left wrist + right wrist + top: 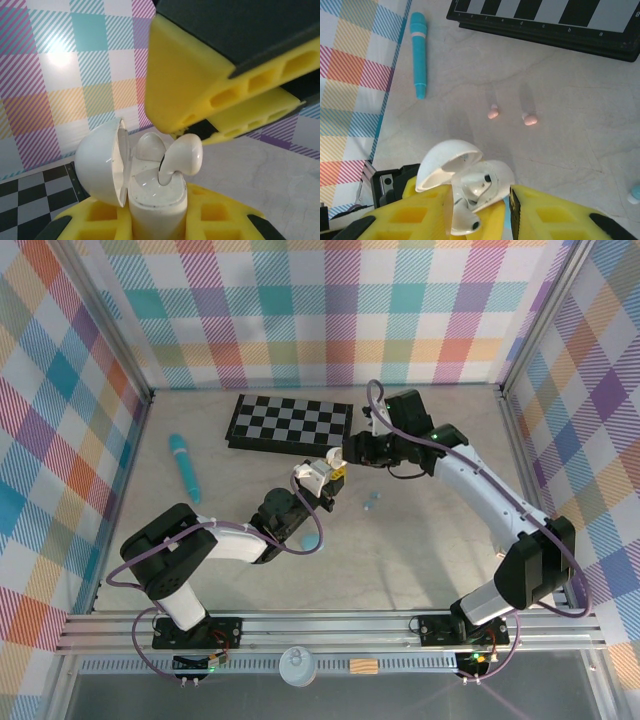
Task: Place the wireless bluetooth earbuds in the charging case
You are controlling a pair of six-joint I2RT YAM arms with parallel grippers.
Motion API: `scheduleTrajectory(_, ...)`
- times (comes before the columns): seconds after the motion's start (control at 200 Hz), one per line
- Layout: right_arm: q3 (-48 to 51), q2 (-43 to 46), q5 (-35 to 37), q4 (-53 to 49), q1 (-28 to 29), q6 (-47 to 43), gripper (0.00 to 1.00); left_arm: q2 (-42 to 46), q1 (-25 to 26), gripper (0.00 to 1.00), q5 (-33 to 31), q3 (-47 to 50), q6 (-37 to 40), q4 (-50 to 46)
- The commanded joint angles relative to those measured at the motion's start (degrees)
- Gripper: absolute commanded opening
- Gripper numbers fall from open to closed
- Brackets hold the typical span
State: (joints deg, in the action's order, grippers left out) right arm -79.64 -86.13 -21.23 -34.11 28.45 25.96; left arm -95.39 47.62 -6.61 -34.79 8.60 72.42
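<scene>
1. Charging case (155, 205): white plastic, glossy, finely speckled inside.
2. White earbud (182, 155): smooth glossy plastic.
3. Right gripper pads (185, 85): yellow, matt, with moulded hollows.
4. Table (570, 125): pale, matt, faintly mottled.
5. Teal stick (419, 50), at 10 o'clock: smooth plastic.
6. Pink earbuds (493, 113): smooth, slight sheen.
7. Chessboard (290, 423), at 12 o'clock: matt.
8. Frame rail (330, 625), at 6 o'clock: ribbed bare metal.

White case (155, 200), white earbud (182, 155), yellow pincer pads (555, 215); two pale pink earbuds (493, 113), teal stick (419, 52), black-and-white chequered board (290, 422), pastel plaid walls (330, 310).
</scene>
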Motion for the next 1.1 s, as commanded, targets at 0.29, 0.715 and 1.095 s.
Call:
scheduleTrajectory(0.29,4.0,4.9,-0.9,4.3,-0.6,1.8,0.37,0.5,0.6,0.00,0.5,-1.0,-0.9,3.8)
scheduleTrajectory(0.715,4.9,2.6,-3.3,2.9,-2.0,1.6,0.36,0.8,0.6,0.00,1.1,-0.8,-1.0,3.9)
scheduleTrajectory(1.095,5.2,1.9,-7.7,1.7,-0.2,-1.4,0.36,1.0,0.6,0.00,1.1,-0.9,-0.9,4.0)
